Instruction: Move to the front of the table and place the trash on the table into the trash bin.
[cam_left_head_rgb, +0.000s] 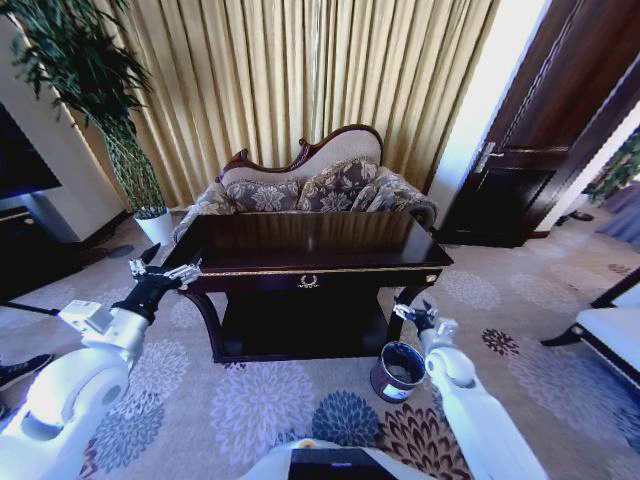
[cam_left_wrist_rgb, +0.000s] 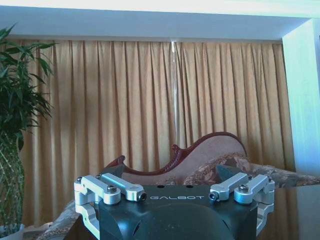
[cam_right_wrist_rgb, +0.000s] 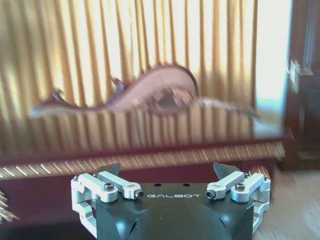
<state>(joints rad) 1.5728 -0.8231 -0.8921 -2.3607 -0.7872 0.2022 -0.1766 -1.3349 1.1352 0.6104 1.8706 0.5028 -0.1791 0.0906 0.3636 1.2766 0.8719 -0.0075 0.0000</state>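
Observation:
The dark glossy table (cam_left_head_rgb: 310, 262) with gold trim stands straight ahead, and its top mirrors the curtains. The trash is out of view; I make out no litter on the tabletop. The small round dark trash bin (cam_left_head_rgb: 398, 371) sits on the carpet by the table's front right leg. My left gripper (cam_left_head_rgb: 165, 270) hovers open at the table's front left corner, level with the top. In the left wrist view the left gripper (cam_left_wrist_rgb: 167, 172) has its jaws spread wide. My right gripper (cam_left_head_rgb: 420, 315) is open just above and beside the bin, facing the table's front edge (cam_right_wrist_rgb: 150, 160).
A carved sofa (cam_left_head_rgb: 310, 185) stands behind the table before gold curtains. A tall plant in a white pot (cam_left_head_rgb: 155, 225) is at the back left, with a dark TV unit (cam_left_head_rgb: 25, 210) on the left. A dark door (cam_left_head_rgb: 540, 140) and a chair (cam_left_head_rgb: 610, 330) are on the right.

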